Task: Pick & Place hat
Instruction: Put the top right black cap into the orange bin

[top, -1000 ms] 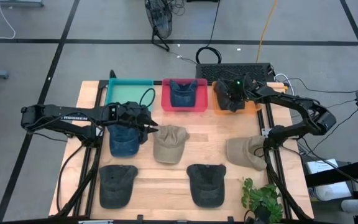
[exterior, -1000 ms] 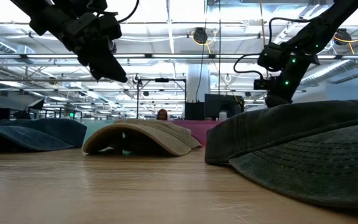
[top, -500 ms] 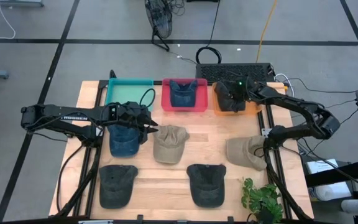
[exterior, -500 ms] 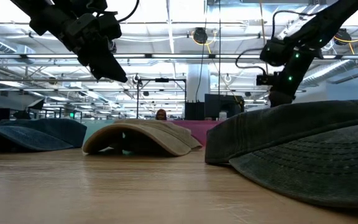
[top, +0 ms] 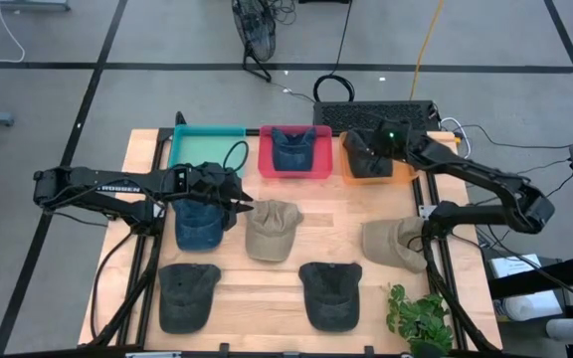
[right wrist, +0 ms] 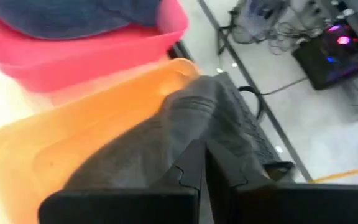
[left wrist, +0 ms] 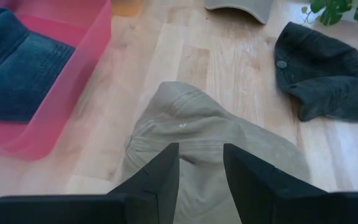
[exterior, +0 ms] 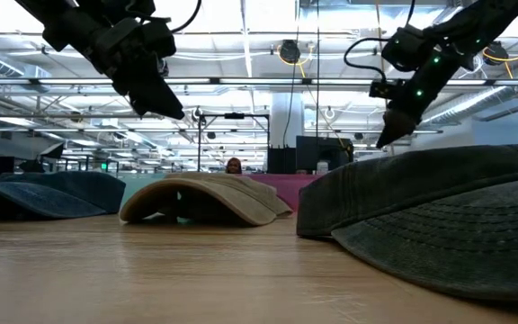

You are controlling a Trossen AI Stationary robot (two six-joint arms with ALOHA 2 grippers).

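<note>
On the far left of the pale wooden worktop [top: 267, 283] the left arm reaches in, and the left tool [top: 239, 199] hangs above the boards between a blue denim cap [top: 199, 225] and a tan cotton cap [top: 270, 230]. Its two dark fingers [left wrist: 160, 177] stand apart with nothing between them, and in the left wrist view the tan cotton cap lies directly beneath their tips. In front of the denim cap lies a dark grey cap [top: 186, 294].

Along the back edge stand three shallow plastic trays: a teal tray [top: 182, 147] at the left, a pink tray [top: 318, 164] in the middle holding a second blue denim cap [top: 289, 148], and an orange tray [top: 402, 170] at the right. Near the front edge, right of centre, lies another dark grey cap [top: 330, 293].

The right tool [top: 364, 147] is over the orange tray, its fingers pressed together and gripping nothing. Just below it a dark grey cloth cap [right wrist: 185, 121] rests crumpled inside that tray. Farther right, an olive-grey cap [top: 394, 242] lies at the worktop's right edge, with a small green plant [top: 418, 318] at the front right corner.
</note>
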